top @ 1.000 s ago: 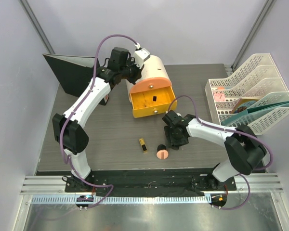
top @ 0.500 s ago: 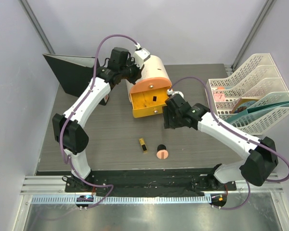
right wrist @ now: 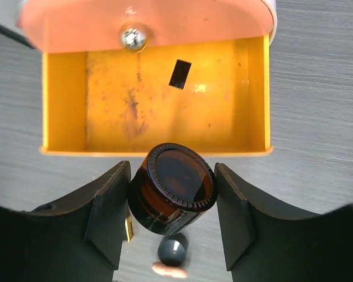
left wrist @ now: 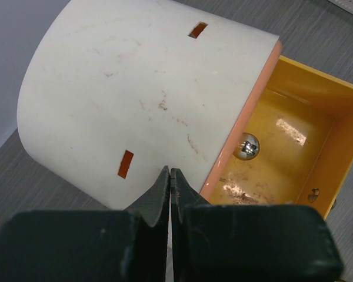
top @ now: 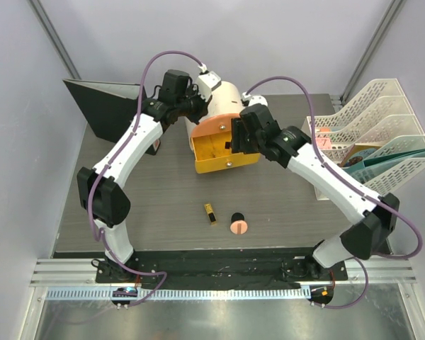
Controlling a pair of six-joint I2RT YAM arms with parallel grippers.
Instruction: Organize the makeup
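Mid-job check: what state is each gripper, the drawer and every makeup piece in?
Right gripper: shut on the dark jar, over the drawer front.
Left gripper: shut, at the cream box.
Drawer: open.
Lipstick: lying on the table.
Pink compact: on the table, ungrasped.

jar [right wrist: 172, 189]: dark glossy brown
drawer [right wrist: 106, 106]: yellow-orange
box [left wrist: 123, 82]: cream, small orange marks
lipstick [top: 210, 213]: black and gold
compact [top: 239, 227]: pink, black top
table [top: 163, 191]: grey wood grain

Jar [right wrist: 173, 176] in right hand [right wrist: 172, 197]; lipstick [top: 210, 213], compact [top: 239, 226] on table [top: 156, 191].
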